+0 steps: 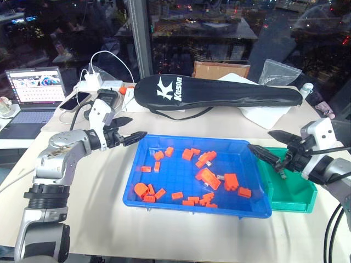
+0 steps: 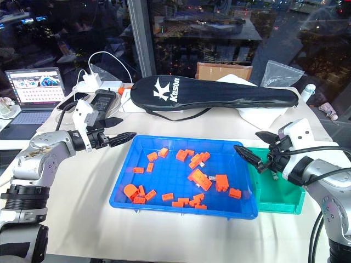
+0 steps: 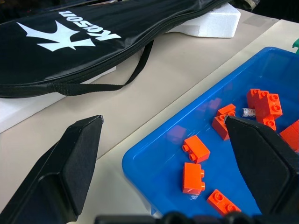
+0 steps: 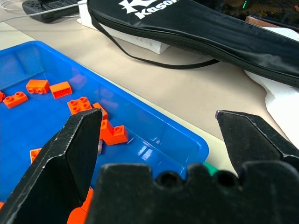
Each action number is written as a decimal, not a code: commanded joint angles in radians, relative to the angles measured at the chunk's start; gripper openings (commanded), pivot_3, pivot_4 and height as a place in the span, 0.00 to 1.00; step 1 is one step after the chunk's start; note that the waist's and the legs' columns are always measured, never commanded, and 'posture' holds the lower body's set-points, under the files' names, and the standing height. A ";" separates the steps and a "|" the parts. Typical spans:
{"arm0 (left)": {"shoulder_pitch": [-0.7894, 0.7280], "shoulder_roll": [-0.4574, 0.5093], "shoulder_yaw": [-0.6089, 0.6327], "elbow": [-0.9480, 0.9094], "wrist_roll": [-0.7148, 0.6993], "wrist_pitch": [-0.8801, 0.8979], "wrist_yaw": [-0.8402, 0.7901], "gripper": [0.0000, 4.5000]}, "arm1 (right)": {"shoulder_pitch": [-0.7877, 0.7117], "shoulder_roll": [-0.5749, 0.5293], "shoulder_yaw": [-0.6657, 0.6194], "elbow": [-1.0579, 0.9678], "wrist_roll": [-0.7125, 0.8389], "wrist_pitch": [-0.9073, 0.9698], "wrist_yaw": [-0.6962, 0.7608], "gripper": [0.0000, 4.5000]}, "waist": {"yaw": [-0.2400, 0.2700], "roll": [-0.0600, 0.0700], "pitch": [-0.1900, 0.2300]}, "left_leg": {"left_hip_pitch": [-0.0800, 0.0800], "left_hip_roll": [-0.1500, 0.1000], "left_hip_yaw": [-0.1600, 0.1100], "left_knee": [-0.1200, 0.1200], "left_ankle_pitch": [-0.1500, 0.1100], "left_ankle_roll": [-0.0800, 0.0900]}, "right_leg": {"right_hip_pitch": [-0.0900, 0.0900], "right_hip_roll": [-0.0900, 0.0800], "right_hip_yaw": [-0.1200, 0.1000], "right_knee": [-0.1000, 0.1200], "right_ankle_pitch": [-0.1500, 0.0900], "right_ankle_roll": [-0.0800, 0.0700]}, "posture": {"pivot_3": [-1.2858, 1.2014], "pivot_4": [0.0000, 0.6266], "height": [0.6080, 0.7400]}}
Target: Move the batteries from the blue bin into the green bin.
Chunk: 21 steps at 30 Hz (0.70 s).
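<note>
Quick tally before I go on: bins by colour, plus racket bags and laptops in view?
Blue bin: 1
Green bin: 1
Black racket bag: 1
Laptop: 1
Total: 4

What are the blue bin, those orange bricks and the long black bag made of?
Blue bin: glossy moulded plastic, by its highlights. Orange bricks: hard studded plastic, apparently. Black bag: probably slightly shiny synthetic fabric, with a stitched strap.
</note>
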 commanded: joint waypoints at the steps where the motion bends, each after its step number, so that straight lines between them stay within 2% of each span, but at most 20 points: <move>1: -0.053 0.021 -0.009 0.001 -0.017 -0.005 -0.061 1.00 | -0.015 -0.055 -0.014 -0.037 0.017 0.034 0.009 1.00 | 0.000 0.000 0.000 | 0.000 0.000 0.000 0.000 0.000 0.000 | 0.000 0.000 0.000 0.000 0.000 0.000 | 0.52 0.24 0.97; 3: -0.097 0.039 -0.043 -0.017 -0.067 0.054 -0.160 1.00 | -0.057 -0.121 0.022 -0.068 0.059 0.111 0.037 1.00 | 0.000 0.000 0.001 | 0.000 0.000 0.000 0.000 0.000 0.000 | 0.000 0.000 0.000 0.000 0.000 0.000 | 0.52 0.24 0.97; 8: -0.162 0.065 -0.133 -0.062 -0.048 0.049 -0.271 1.00 | -0.270 -0.236 0.213 -0.080 0.076 0.218 0.084 1.00 | -0.005 0.000 0.001 | 0.000 0.000 0.000 0.000 0.000 0.000 | -0.001 0.000 0.000 0.000 0.000 -0.001 | 0.52 0.24 0.97; 15: -0.198 0.099 -0.207 -0.104 0.004 0.063 -0.287 1.00 | -0.399 -0.253 0.449 -0.060 -0.005 0.245 0.116 1.00 | -0.013 0.000 0.001 | -0.002 0.000 0.000 0.000 -0.002 0.003 | -0.002 0.001 0.000 0.000 -0.001 -0.003 | 0.52 0.24 0.97; 18: -0.178 0.103 -0.228 -0.122 0.029 0.061 -0.284 1.00 | -0.426 -0.224 0.528 -0.030 -0.032 0.264 0.119 1.00 | -0.011 0.000 0.001 | -0.003 0.000 0.000 0.001 -0.002 0.003 | -0.002 0.000 0.000 0.000 -0.001 -0.002 | 0.52 0.24 0.97; 21: -0.162 0.097 -0.228 -0.136 0.043 0.050 -0.267 1.00 | -0.406 -0.238 0.640 -0.009 -0.101 0.259 0.147 1.00 | -0.011 0.000 0.001 | -0.002 0.000 0.000 0.001 -0.002 0.003 | -0.002 0.001 0.000 0.000 -0.001 -0.002 | 0.52 0.24 0.97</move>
